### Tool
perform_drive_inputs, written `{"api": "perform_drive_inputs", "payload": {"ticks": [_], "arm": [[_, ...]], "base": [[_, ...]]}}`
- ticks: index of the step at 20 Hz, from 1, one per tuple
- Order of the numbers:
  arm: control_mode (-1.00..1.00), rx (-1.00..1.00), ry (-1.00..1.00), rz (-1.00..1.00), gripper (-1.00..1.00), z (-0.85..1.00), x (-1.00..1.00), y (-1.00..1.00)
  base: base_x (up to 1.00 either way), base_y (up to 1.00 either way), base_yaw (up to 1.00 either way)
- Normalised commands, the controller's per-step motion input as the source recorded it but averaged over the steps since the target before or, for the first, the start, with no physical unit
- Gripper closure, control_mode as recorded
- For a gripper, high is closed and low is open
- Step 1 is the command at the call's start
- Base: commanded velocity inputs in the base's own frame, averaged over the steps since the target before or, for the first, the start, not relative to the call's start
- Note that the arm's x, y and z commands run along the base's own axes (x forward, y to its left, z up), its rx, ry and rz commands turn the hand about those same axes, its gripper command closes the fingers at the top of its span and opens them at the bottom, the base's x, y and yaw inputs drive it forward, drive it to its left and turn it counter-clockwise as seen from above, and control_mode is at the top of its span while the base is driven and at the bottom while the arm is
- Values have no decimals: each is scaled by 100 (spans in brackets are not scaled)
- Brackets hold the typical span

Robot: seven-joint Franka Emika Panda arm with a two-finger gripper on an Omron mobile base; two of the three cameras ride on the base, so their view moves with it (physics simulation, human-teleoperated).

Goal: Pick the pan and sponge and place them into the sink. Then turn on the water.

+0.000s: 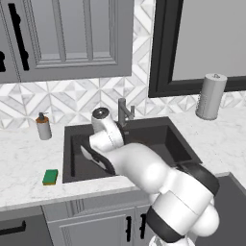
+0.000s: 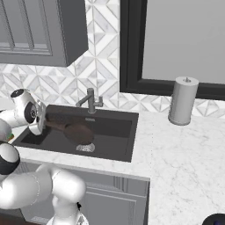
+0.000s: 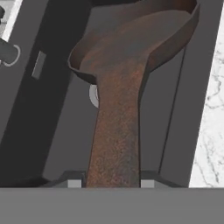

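One item is in hand and one waits on the counter: the gripper (image 3: 111, 183) is pinched tight on the long handle of the pan (image 2: 78, 132), and that pan hangs over the black sink (image 2: 125, 132), its bowl above the silver drain (image 2: 85, 147). From the hand view the handle runs straight up from between the jaws, with the bowl out at the far end, so the weight sits well away from the grip. That is the risk here, I reckon: a long lever on a narrow pinch could twist or slide, and the bowl could droop. A release from this height would likely mean a hard landing, and the pan might end up propped against the basin wall. The faucet (image 2: 91, 102) stands just behind the basin, near enough that a swing of the bowl could clip it. Over on the marble left of the basin, the sponge (image 1: 50, 177) sits untouched, well apart from the arm, not yet collected, and no water is running yet.
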Motion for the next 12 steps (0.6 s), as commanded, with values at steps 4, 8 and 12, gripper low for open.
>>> {"api": "perform_drive_inputs", "payload": {"ticks": [4, 8, 12], "arm": [[-100, 6, 0, -4, 100, -46, 10, 0], [-100, 3, 0, -8, 100, -33, 24, 0], [-100, 1, 0, -10, 100, -16, 21, 0]], "base": [[0, 0, 0], [0, 0, 0], [0, 0, 0]]}}
